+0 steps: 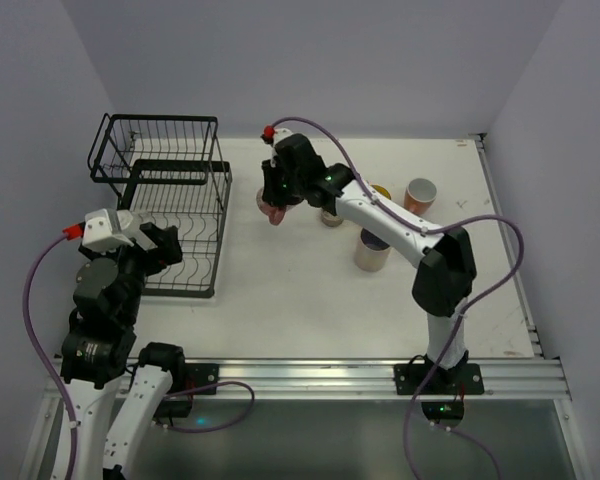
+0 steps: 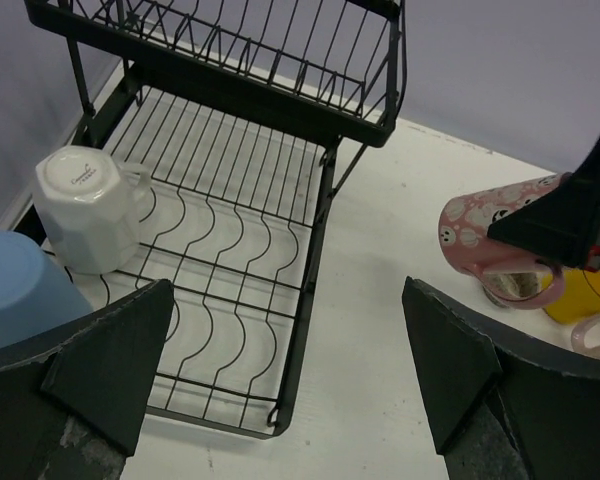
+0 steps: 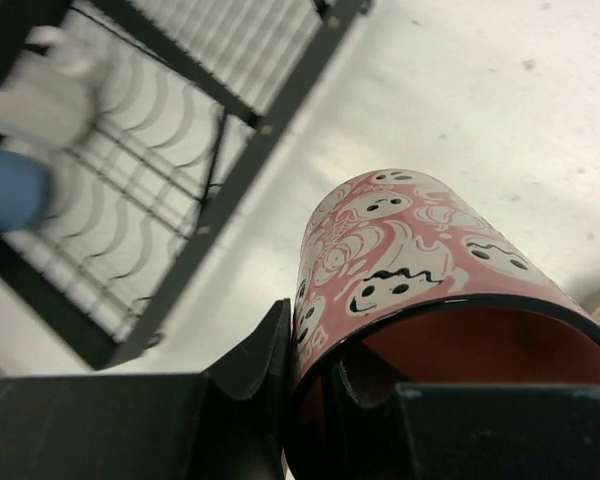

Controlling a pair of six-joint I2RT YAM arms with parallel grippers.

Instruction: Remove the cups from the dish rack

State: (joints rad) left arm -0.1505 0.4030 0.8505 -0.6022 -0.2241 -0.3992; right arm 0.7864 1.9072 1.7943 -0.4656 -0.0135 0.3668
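The black wire dish rack (image 1: pixel 170 190) stands at the far left. In the left wrist view a white mug (image 2: pixel 85 205) and a light blue cup (image 2: pixel 15 290) sit upside down on the rack's lower tray (image 2: pixel 230 250). My right gripper (image 1: pixel 276 203) is shut on the rim of a pink ghost-patterned mug (image 3: pixel 410 250), one finger inside and one outside, and holds it above the table just right of the rack. The same mug shows in the left wrist view (image 2: pixel 485 230). My left gripper (image 2: pixel 290 380) is open and empty over the rack's front half.
A beige cup (image 1: pixel 371 250), a salmon-orange cup (image 1: pixel 420 194) and a yellow cup (image 1: pixel 379 191) stand on the table to the right, with another small cup (image 1: pixel 332 217) beside the right arm. The rack's upper basket (image 2: pixel 240 50) looks empty. Walls close in on the left, the back and the right.
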